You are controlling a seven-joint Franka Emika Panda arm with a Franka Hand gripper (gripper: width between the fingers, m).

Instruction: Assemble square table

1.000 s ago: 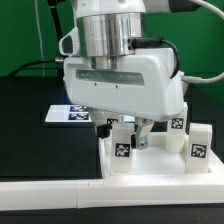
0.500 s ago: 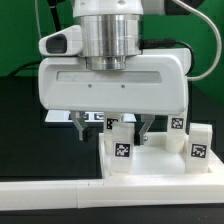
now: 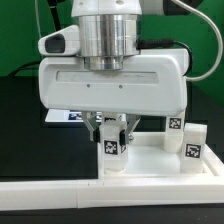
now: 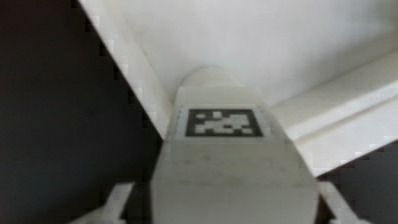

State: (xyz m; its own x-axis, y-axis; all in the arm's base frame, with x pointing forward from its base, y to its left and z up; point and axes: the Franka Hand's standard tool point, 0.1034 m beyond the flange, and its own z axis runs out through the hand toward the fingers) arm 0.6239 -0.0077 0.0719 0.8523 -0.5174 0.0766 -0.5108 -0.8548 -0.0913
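While I watch from far, the square table top (image 3: 150, 160) lies under the fingers, its raised rim running past them on both sides. Behind the fingers I see the marker board (image 3: 62, 115), mostly hidden by the arm. The gripper (image 3: 111, 131) has its fingers pinching one tagged leg block (image 3: 111, 148), which stands between them on the top; two other leg blocks (image 3: 186, 143) stand well apart from the fingers.

I think the leg may tilt or slip if the pinch is off-centre when lifting. In the wrist view the leg fills the lower middle of the picture, so the fingertips and their contact are hard to see.
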